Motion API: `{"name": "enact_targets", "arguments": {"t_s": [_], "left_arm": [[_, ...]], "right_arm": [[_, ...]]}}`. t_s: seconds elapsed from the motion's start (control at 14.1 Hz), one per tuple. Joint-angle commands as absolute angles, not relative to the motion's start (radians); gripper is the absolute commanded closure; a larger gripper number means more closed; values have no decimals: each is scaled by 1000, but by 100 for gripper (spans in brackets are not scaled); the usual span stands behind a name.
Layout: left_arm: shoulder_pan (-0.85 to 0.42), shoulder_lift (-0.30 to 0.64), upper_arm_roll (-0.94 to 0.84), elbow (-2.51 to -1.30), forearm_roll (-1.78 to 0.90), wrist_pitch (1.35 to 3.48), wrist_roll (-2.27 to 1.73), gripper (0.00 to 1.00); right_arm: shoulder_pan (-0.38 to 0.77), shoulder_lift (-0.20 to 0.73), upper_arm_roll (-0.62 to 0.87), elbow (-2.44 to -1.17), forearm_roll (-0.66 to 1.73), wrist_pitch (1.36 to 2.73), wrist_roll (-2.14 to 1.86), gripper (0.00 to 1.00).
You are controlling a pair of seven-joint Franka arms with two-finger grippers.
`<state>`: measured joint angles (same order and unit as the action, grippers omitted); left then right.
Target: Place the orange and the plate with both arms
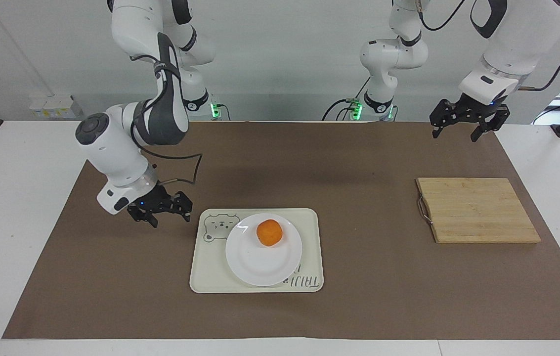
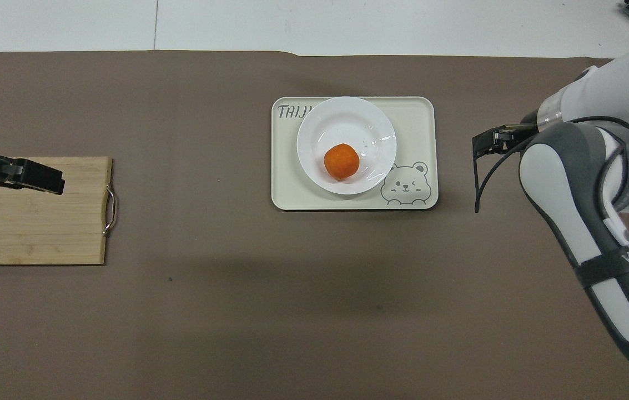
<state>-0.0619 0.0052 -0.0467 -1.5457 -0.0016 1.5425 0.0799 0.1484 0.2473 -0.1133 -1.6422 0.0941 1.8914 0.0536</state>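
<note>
The orange [image 1: 269, 233] [image 2: 341, 161] rests on the white plate [image 1: 255, 264] [image 2: 343, 123], on the half of it nearer the robots. The plate stands on a cream tray [image 1: 206, 272] [image 2: 415, 119] with a bear drawing. My right gripper [image 1: 171, 220] [image 2: 483, 143] hangs open and empty well above the brown mat, beside the tray toward the right arm's end of the table, apart from tray and plate. At the left arm's end, my left gripper [image 1: 455, 135] [image 2: 42, 180] waits raised and open, holding nothing.
A wooden cutting board [image 1: 477, 210] [image 2: 36, 222] with a metal handle lies toward the left arm's end of the table. A brown mat [image 1: 359, 163] covers most of the white table.
</note>
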Motion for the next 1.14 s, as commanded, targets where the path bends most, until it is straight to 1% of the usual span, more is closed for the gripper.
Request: {"name": "enact_targets", "arguments": {"t_s": [0.0, 0.28, 0.5, 0.71, 0.92, 1.06], "left_arm": [[-57, -2, -51, -1543, 15, 1549, 72, 0], [-57, -2, -51, -1543, 15, 1549, 71, 0], [-57, -2, -51, -1543, 15, 1549, 71, 0], [-57, -2, -51, -1543, 15, 1549, 72, 0], [-57, -2, -51, -1543, 15, 1549, 72, 0], [-57, -2, -51, -1543, 15, 1549, 72, 0]], "right_arm": [[144, 166, -110, -1658, 49, 1769, 138, 0], [98, 62, -110, -1687, 48, 1635, 137, 0], [37, 11, -109, -1750, 48, 1631, 112, 0], [6, -38, -109, -1798, 48, 1631, 92, 0], [-20, -69, -110, -1790, 49, 1629, 48, 0], [-20, -72, -112, -1737, 46, 1612, 49, 0]]}}
